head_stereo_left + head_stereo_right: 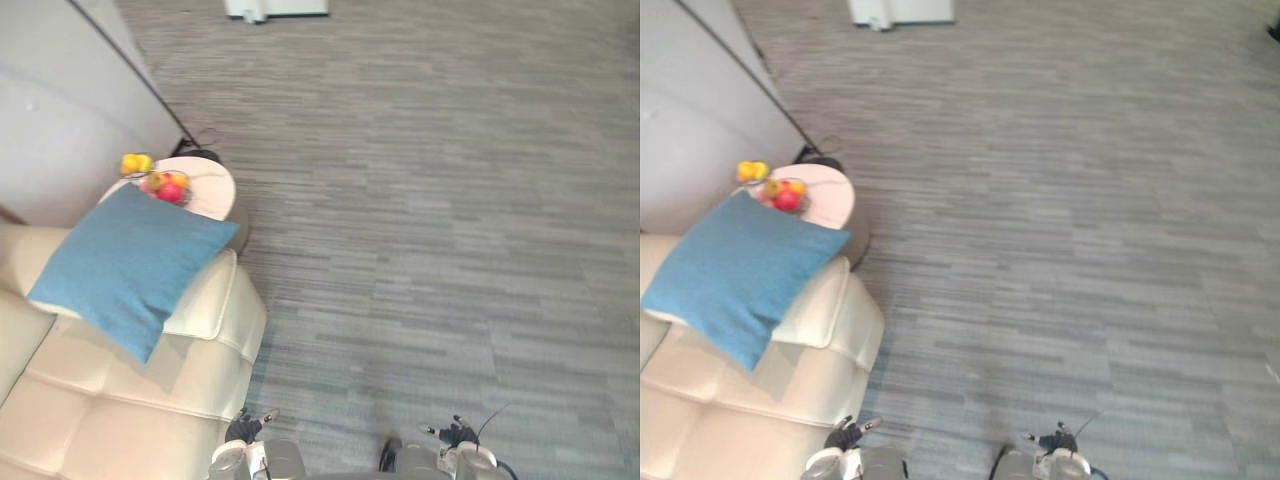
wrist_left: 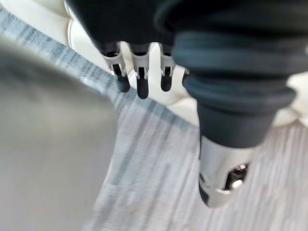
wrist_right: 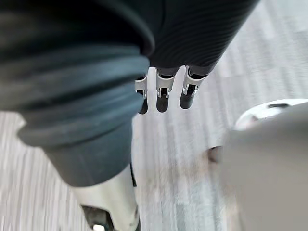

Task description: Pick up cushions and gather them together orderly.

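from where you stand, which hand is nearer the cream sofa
The left hand: it hangs beside the sofa, cream upholstery just past its fingers. The right hand hangs over grey carpet, away from the sofa.

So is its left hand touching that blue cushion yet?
Apart. The left wrist view shows the left hand hanging free, fingers straight, beside the sofa; the left eye view has the blue cushion up on the sofa's arm.

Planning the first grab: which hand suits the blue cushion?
Left, likely: the blue cushion lies on the sofa at the robot's left; left hand hangs by it, right hand over carpet.
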`<state>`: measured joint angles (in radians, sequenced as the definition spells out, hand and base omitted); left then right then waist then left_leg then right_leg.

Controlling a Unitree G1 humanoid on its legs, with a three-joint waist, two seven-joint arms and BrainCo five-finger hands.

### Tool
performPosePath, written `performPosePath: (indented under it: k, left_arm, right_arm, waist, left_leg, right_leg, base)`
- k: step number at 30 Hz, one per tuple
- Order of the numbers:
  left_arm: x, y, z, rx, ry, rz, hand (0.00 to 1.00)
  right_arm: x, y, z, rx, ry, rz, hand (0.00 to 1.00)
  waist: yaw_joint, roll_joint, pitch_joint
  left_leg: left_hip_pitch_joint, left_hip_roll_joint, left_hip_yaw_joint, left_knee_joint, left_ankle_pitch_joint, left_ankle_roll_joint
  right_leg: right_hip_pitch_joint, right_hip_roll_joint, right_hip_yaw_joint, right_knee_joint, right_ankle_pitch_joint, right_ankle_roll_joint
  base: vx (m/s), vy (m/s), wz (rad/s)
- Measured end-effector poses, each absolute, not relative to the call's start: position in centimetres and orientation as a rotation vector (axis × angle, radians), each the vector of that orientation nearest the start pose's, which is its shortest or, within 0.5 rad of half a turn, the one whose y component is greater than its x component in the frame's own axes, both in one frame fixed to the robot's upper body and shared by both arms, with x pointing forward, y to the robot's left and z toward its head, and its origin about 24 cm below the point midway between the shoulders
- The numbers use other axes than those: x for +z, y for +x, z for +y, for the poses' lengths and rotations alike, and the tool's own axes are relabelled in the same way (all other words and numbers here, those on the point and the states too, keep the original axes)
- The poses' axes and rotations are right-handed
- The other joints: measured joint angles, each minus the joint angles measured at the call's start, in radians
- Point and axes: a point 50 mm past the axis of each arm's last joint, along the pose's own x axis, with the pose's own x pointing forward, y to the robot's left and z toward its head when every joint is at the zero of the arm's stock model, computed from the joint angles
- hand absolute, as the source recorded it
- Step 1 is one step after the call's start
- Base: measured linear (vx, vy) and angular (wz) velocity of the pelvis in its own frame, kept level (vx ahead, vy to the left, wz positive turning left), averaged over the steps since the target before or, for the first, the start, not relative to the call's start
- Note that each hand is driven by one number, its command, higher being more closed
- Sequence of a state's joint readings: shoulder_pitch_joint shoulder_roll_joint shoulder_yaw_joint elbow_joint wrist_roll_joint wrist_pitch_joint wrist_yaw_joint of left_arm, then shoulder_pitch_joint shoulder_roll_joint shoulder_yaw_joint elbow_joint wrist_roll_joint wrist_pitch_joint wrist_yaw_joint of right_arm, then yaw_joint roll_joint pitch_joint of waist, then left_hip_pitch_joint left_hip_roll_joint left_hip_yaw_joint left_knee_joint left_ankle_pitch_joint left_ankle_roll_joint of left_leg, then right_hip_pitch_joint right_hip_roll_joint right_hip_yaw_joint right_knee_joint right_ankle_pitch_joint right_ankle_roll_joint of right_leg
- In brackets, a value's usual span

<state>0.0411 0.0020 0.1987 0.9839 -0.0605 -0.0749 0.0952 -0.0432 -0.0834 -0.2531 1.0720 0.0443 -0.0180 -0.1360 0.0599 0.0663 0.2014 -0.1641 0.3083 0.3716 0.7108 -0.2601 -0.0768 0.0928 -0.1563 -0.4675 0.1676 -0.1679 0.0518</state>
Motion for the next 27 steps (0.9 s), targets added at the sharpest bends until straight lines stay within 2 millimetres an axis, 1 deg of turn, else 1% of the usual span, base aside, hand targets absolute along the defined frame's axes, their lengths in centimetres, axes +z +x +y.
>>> performPosePath:
  k: [1, 2, 3, 4, 5, 6, 7, 8, 9, 10, 11, 12, 13, 14, 15, 16, 17, 18, 19, 20, 21, 22, 23, 24, 25, 26, 27]
  left_arm:
    - [-14.9, 12.8, 18.5, 0.318, -0.094, 0.942, 0.0]
    - [-14.8, 13.1, 18.7, 0.316, -0.09, 0.935, 0.0]
    - [-14.8, 13.1, 18.6, 0.314, -0.089, 0.937, 0.0]
    - [-15.0, 12.9, 18.5, 0.309, -0.087, 0.947, 0.0]
    - [-14.9, 13.0, 18.7, 0.302, -0.072, 0.947, 0.0]
    - [-14.8, 13.1, 19.3, 0.306, -0.059, 0.94, 0.0]
    - [-14.7, 13.2, 19.6, 0.309, -0.05, 0.937, 0.0]
    - [-14.7, 13.2, 20.2, 0.312, -0.038, 0.937, 0.0]
    - [-14.8, 13.0, 20.1, 0.313, -0.041, 0.946, 0.0]
    - [-14.8, 12.9, 20.1, 0.312, -0.041, 0.948, 0.0]
    - [-15.0, 12.6, 20.0, 0.311, -0.043, 0.96, 0.0]
    - [-15.1, 12.3, 20.0, 0.31, -0.042, 0.969, 0.0]
    - [-15.1, 12.3, 20.0, 0.309, -0.041, 0.972, 0.0]
    - [-15.2, 12.1, 20.0, 0.303, -0.033, 0.987, 0.0]
    - [-15.3, 12.0, 20.1, 0.303, -0.03, 0.996, 0.0]
    - [-15.3, 11.9, 20.0, 0.304, -0.032, 0.997, 0.0]
    - [-15.3, 11.9, 20.0, 0.304, -0.032, 0.996, 0.0]
    - [-15.3, 11.9, 20.0, 0.303, -0.032, 0.997, 0.0]
    - [-15.3, 11.9, 19.9, 0.301, -0.034, 0.997, 0.0]
    - [-15.3, 12.0, 19.8, 0.299, -0.036, 0.995, 0.0]
    - [-15.3, 12.0, 19.6, 0.295, -0.037, 0.996, 0.0]
    - [-15.3, 11.9, 19.5, 0.296, -0.04, 0.998, 0.0]
    - [-15.3, 12.0, 19.5, 0.294, -0.033, 0.997, 0.0]
    - [-15.3, 11.8, 19.8, 0.296, -0.023, 0.999, 0.0]
    - [-15.4, 11.7, 19.7, 0.301, -0.025, 1.004, 0.0]
    - [-15.6, 11.5, 18.7, 0.291, -0.045, 1.01, 0.0]
    - [-15.7, 11.3, 18.0, 0.287, -0.064, 1.013, 0.0]
  right_arm:
    - [-14.7, 13.8, -21.6, -0.405, 0.03, 0.993, 0.0]
    - [-14.7, 13.8, -21.7, -0.407, 0.029, 0.995, 0.0]
    - [-14.7, 13.6, -21.8, -0.408, 0.024, 0.998, 0.0]
    - [-14.7, 13.5, -22.0, -0.409, 0.02, 1.001, 0.0]
    - [-14.8, 13.5, -21.8, -0.408, 0.024, 1.003, 0.0]
    - [-14.8, 14.0, -20.9, -0.382, 0.04, 0.997, 0.0]
    - [-14.7, 14.3, -20.5, -0.371, 0.045, 0.991, 0.0]
    - [-14.6, 14.8, -20.1, -0.353, 0.046, 0.981, 0.0]
    - [-14.7, 14.7, -20.1, -0.351, 0.044, 0.984, 0.0]
    - [-14.7, 14.6, -20.1, -0.351, 0.043, 0.985, 0.0]
    - [-14.8, 14.3, -20.3, -0.352, 0.037, 0.994, 0.0]
    - [-14.9, 13.9, -20.4, -0.343, 0.019, 1.002, 0.0]
    - [-14.9, 13.8, -20.4, -0.337, 0.013, 1.005, 0.0]
    - [-15.0, 13.5, -20.4, -0.331, 0.008, 1.013, 0.0]
    - [-15.0, 13.4, -20.5, -0.331, 0.003, 1.014, 0.0]
    - [-15.2, 12.7, -20.6, -0.334, -0.005, 1.031, 0.0]
    - [-15.2, 12.7, -20.6, -0.336, 0.003, 1.029, 0.0]
    - [-15.1, 12.9, -20.8, -0.332, -0.006, 1.022, 0.0]
    - [-15.0, 13.2, -20.8, -0.327, -0.011, 1.012, 0.0]
    - [-14.9, 13.4, -20.8, -0.326, -0.01, 1.004, 0.0]
    - [-14.9, 13.5, -20.8, -0.327, -0.007, 1.0, 0.0]
    - [-14.9, 13.7, -20.7, -0.325, -0.004, 0.995, 0.0]
    - [-14.8, 13.8, -20.6, -0.324, -0.001, 0.992, 0.0]
    - [-15.0, 13.2, -20.7, -0.329, 0.003, 1.006, 0.0]
    - [-15.0, 13.0, -20.8, -0.343, 0.01, 1.009, 0.0]
    - [-14.9, 12.9, -21.6, -0.362, 0.001, 1.006, 0.0]
    - [-14.7, 13.1, -21.9, -0.368, -0.004, 0.997, 0.0]
  waist:
    - [-0.001, -0.006, 0.004]
    - [-0.001, -0.01, 0.005]
    - [-0.003, -0.008, 0.004]
    - [-0.003, 0.003, -0.003]
    - [-0.002, 0.0, -0.006]
    - [0.009, -0.036, -0.003]
    - [0.015, -0.045, -0.006]
    - [0.017, -0.058, -0.007]
    - [0.019, -0.059, -0.006]
    - [0.018, -0.06, -0.006]
    - [0.008, -0.053, -0.01]
    - [0.0, -0.056, -0.012]
    - [-0.005, -0.059, -0.013]
    - [-0.015, -0.063, -0.014]
    - [-0.021, -0.069, -0.01]
    - [-0.022, -0.064, -0.006]
    - [-0.022, -0.063, -0.006]
    - [-0.027, -0.059, -0.004]
    - [-0.03, -0.056, -0.002]
    - [-0.031, -0.053, 0.001]
    - [-0.035, -0.051, 0.002]
    - [-0.037, -0.051, 0.003]
    - [-0.039, -0.063, 0.002]
    - [-0.048, -0.079, 0.0]
    - [-0.055, -0.088, -0.006]
    - [-0.051, -0.05, -0.016]
    - [-0.047, -0.022, -0.025]
  left_leg:
    - [-0.018, -0.013, 0.052, -0.042, 0.001, 0.002]
    - [-0.041, -0.033, 0.155, -0.116, 0.008, 0.014]
    - [-0.043, -0.041, 0.255, -0.186, 0.045, 0.052]
    - [-0.041, -0.044, 0.347, -0.275, 0.128, 0.091]
    - [-0.031, -0.061, 0.386, -0.294, 0.105, 0.137]
    - [-0.035, -0.089, 0.373, -0.289, 0.094, 0.146]
    - [-0.035, -0.097, 0.365, -0.29, 0.089, 0.148]
    - [-0.027, -0.115, 0.332, -0.288, 0.081, 0.161]
    - [0.01, -0.134, 0.298, -0.294, 0.076, 0.163]
    - [0.024, -0.14, 0.288, -0.299, 0.071, 0.161]
    - [0.075, -0.16, 0.247, -0.334, 0.048, 0.144]
    - [0.122, -0.19, 0.199, -0.378, 0.026, 0.126]
    - [0.131, -0.198, 0.187, -0.386, 0.024, 0.129]
    - [0.148, -0.212, 0.156, -0.4, 0.02, 0.132]
    - [0.182, -0.219, 0.129, -0.42, 0.02, 0.131]
    - [0.218, -0.224, 0.099, -0.443, 0.022, 0.128]
    - [0.231, -0.225, 0.093, -0.454, 0.023, 0.126]
    - [0.249, -0.224, 0.072, -0.473, 0.025, 0.121]
    - [0.263, -0.217, 0.038, -0.485, 0.017, 0.11]
    - [0.272, -0.211, 0.02, -0.484, 0.01, 0.1]
    - [0.276, -0.197, -0.012, -0.481, 0.001, 0.084]
    - [0.276, -0.191, -0.051, -0.478, -0.011, 0.064]
    - [0.288, -0.197, -0.093, -0.478, -0.025, 0.041]
    - [0.308, -0.212, -0.15, -0.477, -0.042, 0.015]
    - [0.319, -0.212, -0.186, -0.48, -0.047, 0.006]
    - [0.328, -0.191, -0.22, -0.492, -0.051, 0.001]
    - [0.327, -0.163, -0.236, -0.501, -0.055, -0.006]
  right_leg:
    - [0.01, -0.015, -0.023, -0.01, 0.005, 0.009]
    - [0.026, -0.044, -0.067, -0.019, 0.013, 0.022]
    - [0.044, -0.058, -0.104, -0.028, 0.016, 0.033]
    - [0.065, -0.052, -0.133, -0.036, 0.013, 0.054]
    - [0.087, -0.056, -0.151, -0.045, 0.003, 0.086]
    - [0.101, -0.069, -0.166, -0.068, 0.02, 0.079]
    - [0.109, -0.068, -0.167, -0.078, 0.03, 0.068]
    - [0.137, -0.072, -0.179, -0.085, 0.074, 0.078]
    - [0.154, -0.101, -0.176, 0.004, 0.09, 0.087]
    - [0.152, -0.116, -0.175, 0.052, 0.094, 0.093]
    - [0.139, -0.161, -0.164, 0.216, 0.119, 0.122]
    - [0.075, -0.222, -0.102, 0.437, 0.137, 0.081]
    - [0.044, -0.234, -0.069, 0.505, 0.123, 0.066]
    - [-0.028, -0.229, 0.013, 0.63, 0.063, 0.056]
    - [-0.093, -0.207, 0.068, 0.708, 0.0, 0.051]
    - [-0.153, -0.187, 0.073, 0.712, -0.051, 0.023]
    - [-0.174, -0.179, 0.072, 0.694, -0.064, 0.015]
    - [-0.226, -0.149, 0.074, 0.599, -0.078, 0.007]
    - [-0.27, -0.107, 0.098, 0.466, -0.072, 0.003]
    - [-0.282, -0.084, 0.122, 0.4, -0.063, 0.006]
    - [-0.304, -0.038, 0.182, 0.282, -0.022, 0.011]
    - [-0.309, 0.001, 0.247, 0.172, 0.034, 0.019]
    - [-0.303, 0.014, 0.315, 0.079, 0.084, 0.035]
    - [-0.299, 0.011, 0.358, 0.076, 0.149, 0.032]
    - [-0.303, 0.018, 0.356, 0.121, 0.156, 0.014]
    - [-0.311, 0.024, 0.327, 0.182, 0.095, -0.001]
    - [-0.321, 0.037, 0.305, 0.222, 0.051, -0.009]
  base:
    - [0.22, 0.082, 0.91]
    - [0.23, 0.113, 1.01]
    - [0.29, 0.179, 1.09]
    - [0.27, 0.184, 1.02]
    - [0.34, 0.227, 0.9]
    - [0.23, 0.145, 0.65]
    - [0.36, 0.187, 0.53]
    - [0.3, 0.161, 0.55]
    - [0.36, 0.201, 0.59]
    - [0.28, 0.197, 0.67]
    - [0.27, 0.198, 0.72]
    - [0.26, 0.173, 0.78]
    - [0.25, 0.08, 0.79]
    - [0.2, 0.002, 0.87]
    - [0.27, -0.026, 1.05]
    - [0.22, -0.026, 0.81]
    - [0.27, -0.055, 0.6]
    - [0.24, -0.099, 0.56]
    - [0.25, -0.135, 0.64]
    - [0.21, -0.15, 0.73]
    - [0.24, -0.194, 0.76]
    - [0.28, -0.276, 1.01]
    - [0.37, -0.383, 1.21]
    - [0.34, -0.365, 1.2]
    - [0.39, -0.355, 1.03]
    - [0.39, -0.305, 0.73]
    - [0.46, -0.322, 0.61]
